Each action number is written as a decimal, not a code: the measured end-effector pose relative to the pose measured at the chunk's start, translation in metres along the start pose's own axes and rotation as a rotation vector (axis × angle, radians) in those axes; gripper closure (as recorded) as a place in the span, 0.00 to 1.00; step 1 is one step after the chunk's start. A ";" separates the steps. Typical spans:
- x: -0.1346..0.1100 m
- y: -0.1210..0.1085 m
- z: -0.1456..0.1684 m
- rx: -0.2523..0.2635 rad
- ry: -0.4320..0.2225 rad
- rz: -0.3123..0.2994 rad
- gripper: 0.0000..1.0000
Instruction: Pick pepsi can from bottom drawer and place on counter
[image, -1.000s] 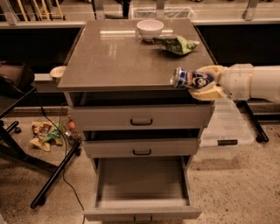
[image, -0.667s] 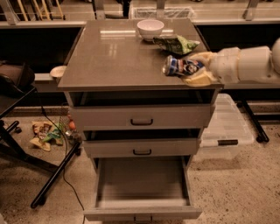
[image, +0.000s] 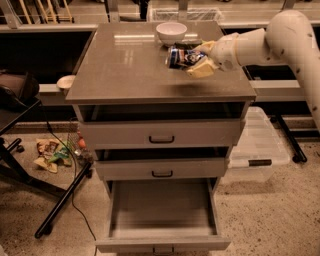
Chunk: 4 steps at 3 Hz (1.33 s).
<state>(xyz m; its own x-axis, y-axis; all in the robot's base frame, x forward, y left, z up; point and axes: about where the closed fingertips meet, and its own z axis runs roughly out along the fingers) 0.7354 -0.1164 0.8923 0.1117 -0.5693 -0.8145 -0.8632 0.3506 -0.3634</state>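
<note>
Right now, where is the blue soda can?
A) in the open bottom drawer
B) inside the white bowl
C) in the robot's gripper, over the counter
C: the gripper is shut on the pepsi can over the counter, near the white bowl; the open bottom drawer holds nothing.

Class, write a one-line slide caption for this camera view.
Gripper holds the pepsi can sideways over the counter, above the open bottom drawer.

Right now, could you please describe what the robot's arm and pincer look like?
The arm is a thick, rounded off-white tube with small dark specks, narrowing toward the wrist. The pincer, above the counter at its rear right, has stubby pale-yellow fingers.
</note>
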 end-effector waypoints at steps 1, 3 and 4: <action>-0.010 -0.013 0.041 0.004 -0.004 0.045 1.00; -0.010 -0.026 0.098 -0.014 -0.005 0.150 0.81; 0.002 -0.029 0.117 -0.036 0.025 0.211 0.58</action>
<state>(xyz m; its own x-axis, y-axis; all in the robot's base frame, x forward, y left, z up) 0.8179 -0.0407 0.8479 -0.0854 -0.5040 -0.8595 -0.8830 0.4378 -0.1690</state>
